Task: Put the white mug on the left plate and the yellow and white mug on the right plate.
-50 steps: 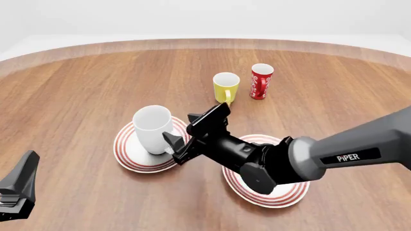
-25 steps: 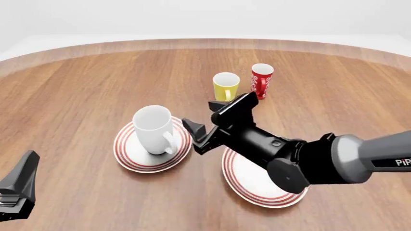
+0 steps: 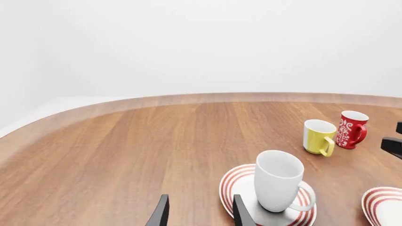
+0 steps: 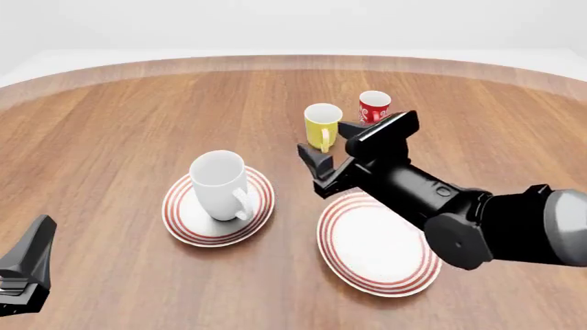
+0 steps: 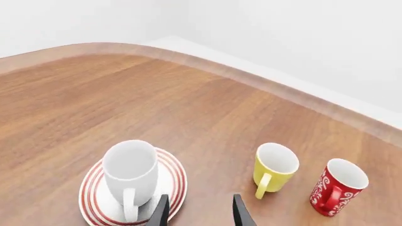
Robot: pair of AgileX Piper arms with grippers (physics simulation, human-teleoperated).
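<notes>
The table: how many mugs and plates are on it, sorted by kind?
Mugs: 3: tall white mug, small yellow mug with white inside, slim red patterned mug
Red-ringed white plates: 2: left plate, right plate
Total: 5

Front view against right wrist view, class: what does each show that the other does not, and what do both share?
Only the front view shows the right plate, bare, and the right arm with its open tool near the yellow and white mug. Only the right wrist view shows the red mug's handle. Both share the white mug on the left plate.
</notes>
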